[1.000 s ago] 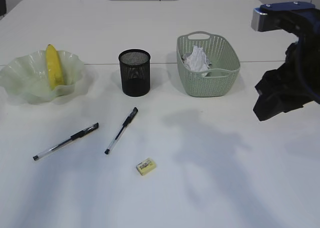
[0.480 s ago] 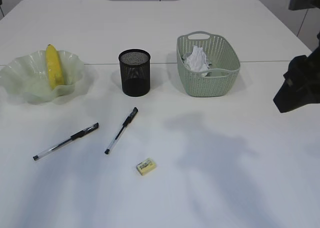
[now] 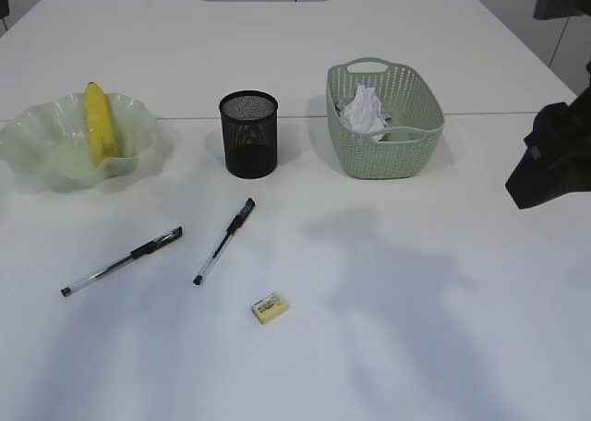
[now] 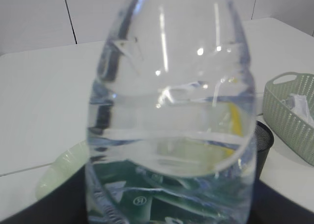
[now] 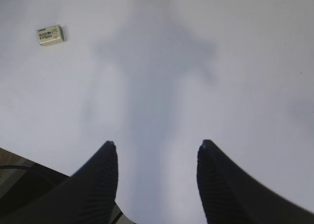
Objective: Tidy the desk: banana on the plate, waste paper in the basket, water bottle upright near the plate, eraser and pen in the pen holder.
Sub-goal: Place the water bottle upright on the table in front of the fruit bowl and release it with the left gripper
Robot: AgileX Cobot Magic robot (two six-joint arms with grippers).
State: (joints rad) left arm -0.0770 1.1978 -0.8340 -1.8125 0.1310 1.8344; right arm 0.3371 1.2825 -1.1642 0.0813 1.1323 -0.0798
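On the white desk [image 3: 416, 329], a seam crosses behind.

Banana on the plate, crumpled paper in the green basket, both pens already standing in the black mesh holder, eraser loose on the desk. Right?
Not quite. Both pens lie loose on the desk, in front of the mesh holder, as the exterior view shows. The banana, plate, paper, basket and eraser are as you say.

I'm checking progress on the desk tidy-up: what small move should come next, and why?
Probably lower the left arm to stand the water bottle upright near the plate. It fills the left wrist view, seemingly held above the desk, while the banana already lies on the plate and the waste paper in the basket.
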